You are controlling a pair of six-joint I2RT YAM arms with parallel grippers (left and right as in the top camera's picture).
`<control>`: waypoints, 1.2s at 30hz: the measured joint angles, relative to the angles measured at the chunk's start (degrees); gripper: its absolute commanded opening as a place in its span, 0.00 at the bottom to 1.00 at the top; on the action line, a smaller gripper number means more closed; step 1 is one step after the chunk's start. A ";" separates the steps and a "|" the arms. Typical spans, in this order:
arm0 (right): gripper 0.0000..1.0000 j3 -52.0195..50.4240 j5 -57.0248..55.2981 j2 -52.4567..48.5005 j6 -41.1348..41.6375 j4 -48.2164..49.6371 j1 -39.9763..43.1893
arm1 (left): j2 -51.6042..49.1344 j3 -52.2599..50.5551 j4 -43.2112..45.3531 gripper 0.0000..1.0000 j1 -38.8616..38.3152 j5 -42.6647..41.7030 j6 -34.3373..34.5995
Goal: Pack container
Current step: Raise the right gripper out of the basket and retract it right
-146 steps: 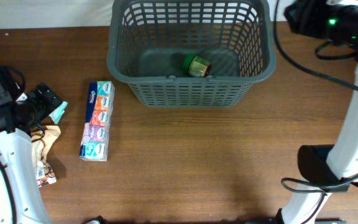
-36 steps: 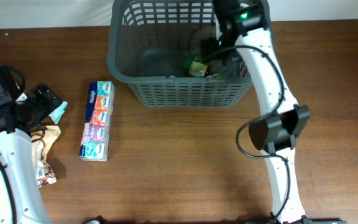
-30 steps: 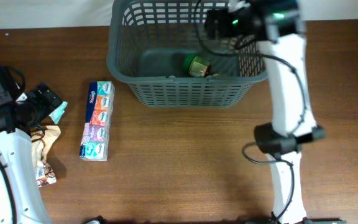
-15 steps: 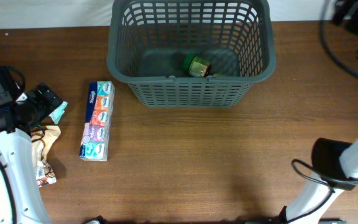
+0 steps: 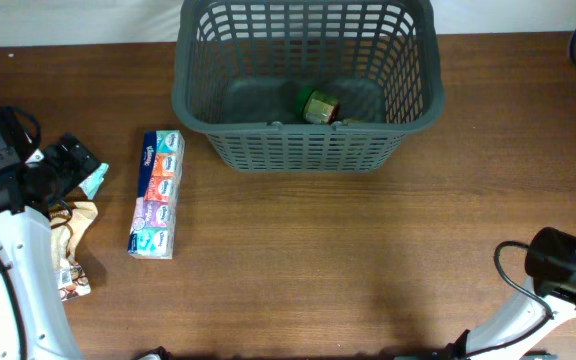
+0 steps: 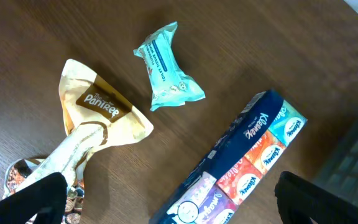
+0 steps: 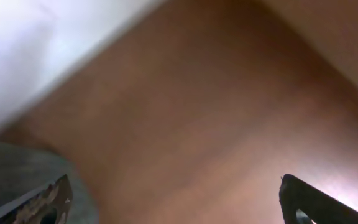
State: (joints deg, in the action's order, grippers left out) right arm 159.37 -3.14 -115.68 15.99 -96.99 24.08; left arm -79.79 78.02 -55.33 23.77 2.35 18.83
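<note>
The container, a large dark grey slotted basket, stands at the back centre of the table. A green and gold can lies on its floor. My left gripper is open and empty, hovering at the far left. In the left wrist view the left gripper hangs above a teal packet, a cream Pantree bag and a multicoloured tissue pack. My right gripper is open and empty over bare table. It is outside the overhead view.
The tissue pack lies left of the basket, with the cream bag and the teal packet further left. The right arm's lower link stands at the right edge. A blurred grey shape shows at the right wrist view's lower left.
The right arm has swung from over the basket out to the right and left the overhead view. The left arm and the objects have not moved.
</note>
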 measured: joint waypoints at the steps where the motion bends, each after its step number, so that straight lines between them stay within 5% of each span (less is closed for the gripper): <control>1: 0.99 -3.21 -0.92 -0.02 0.11 0.33 0.11 | 0.00 0.00 -0.02 1.00 0.00 0.00 -0.02; 13: 0.99 -30.91 -5.03 -0.63 1.60 4.07 3.43 | 0.00 0.00 0.00 1.00 0.00 0.00 -0.02; 36: 0.99 -33.97 -5.46 -0.63 1.77 5.77 3.87 | 0.00 0.00 0.00 1.00 0.00 0.00 0.00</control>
State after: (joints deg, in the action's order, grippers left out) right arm 125.40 -8.60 -116.31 17.76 -91.22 27.94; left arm -79.79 78.02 -55.33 23.77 2.35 18.83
